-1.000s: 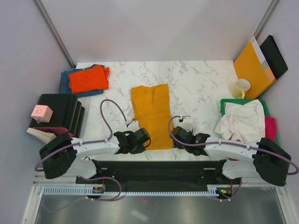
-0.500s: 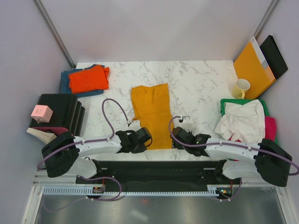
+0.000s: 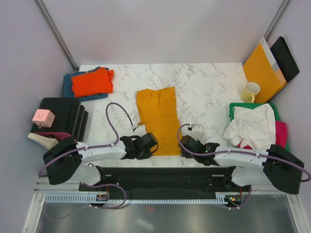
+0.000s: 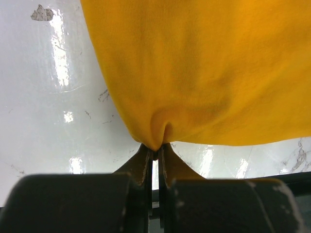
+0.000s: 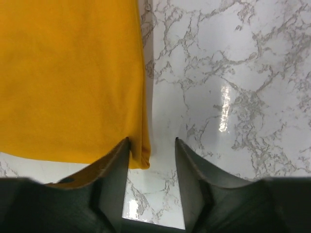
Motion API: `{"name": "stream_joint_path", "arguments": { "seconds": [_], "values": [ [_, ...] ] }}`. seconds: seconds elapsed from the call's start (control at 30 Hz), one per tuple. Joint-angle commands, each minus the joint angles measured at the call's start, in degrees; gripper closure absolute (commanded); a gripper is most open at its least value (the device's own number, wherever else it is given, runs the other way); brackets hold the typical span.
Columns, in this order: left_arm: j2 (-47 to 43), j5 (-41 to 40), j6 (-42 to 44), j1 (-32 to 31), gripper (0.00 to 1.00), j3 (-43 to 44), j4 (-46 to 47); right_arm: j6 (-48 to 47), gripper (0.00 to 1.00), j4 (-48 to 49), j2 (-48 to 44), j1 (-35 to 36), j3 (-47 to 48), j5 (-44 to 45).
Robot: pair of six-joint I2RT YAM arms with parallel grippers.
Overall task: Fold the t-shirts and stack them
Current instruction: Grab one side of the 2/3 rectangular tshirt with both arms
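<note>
Your left gripper is shut tight on the mustard-yellow t-shirt, with its jaws pinching a small pucker of cloth at the hem's 7 o'clock corner. Your right gripper stands open. Its jaws are well apart and straddle the hem's 5 o'clock corner, so the cloth edge lies in the gap, close to the finger on the 9 o'clock side, and nothing is clamped.

From above, the mustard-yellow t-shirt lies flat as a long folded strip in the middle of the marble table. It runs from the centre down to 6 o'clock, where your left gripper and right gripper sit at its two near corners.

At 10 o'clock the folded orange t-shirt rests on top of the teal-blue t-shirt. At 4 o'clock the white t-shirt is heaped unfolded in a green bin, with the magenta t-shirt beside it at the table's edge.

A pale yellow mug stands at 2 o'clock, just in front of the orange-brown envelope leaning on the wall. At 9 o'clock a pink box sits on some black cases.
</note>
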Motion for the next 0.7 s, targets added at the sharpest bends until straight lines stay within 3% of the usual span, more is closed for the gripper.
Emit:
{"name": "stream_joint_path", "arguments": {
  "seconds": [0.0, 0.2, 0.27, 0.43, 0.67],
  "values": [
    [-0.6, 0.38, -0.12, -0.73, 0.98, -1.38, -2.54, 2.61, 0.61, -1.17, 2.64, 0.39, -2.88, -4.27],
    [-2.28, 0.03, -0.64, -1.08, 0.98, -1.81, -3.24, 5.42, 0.87, -1.08, 2.38, 1.71, -5.33, -7.43],
    [-2.89, -0.15, -0.65, -1.17, 0.98, -1.9, -3.51, 6.74, 1.0, -1.26, 1.33, 2.41, -6.04, -8.13],
    [-4.82, -1.28, -0.21, -2.3, 0.98, -1.2, -5.25, 8.41, 1.0, -4.94, -3.68, 6.01, -5.87, -4.64],
    [-9.83, -8.14, 0.49, -7.85, 0.98, 6.34, -13.07, 8.59, 1.0, -13.64, -9.23, 11.38, 2.29, 4.95]
  ]
}}
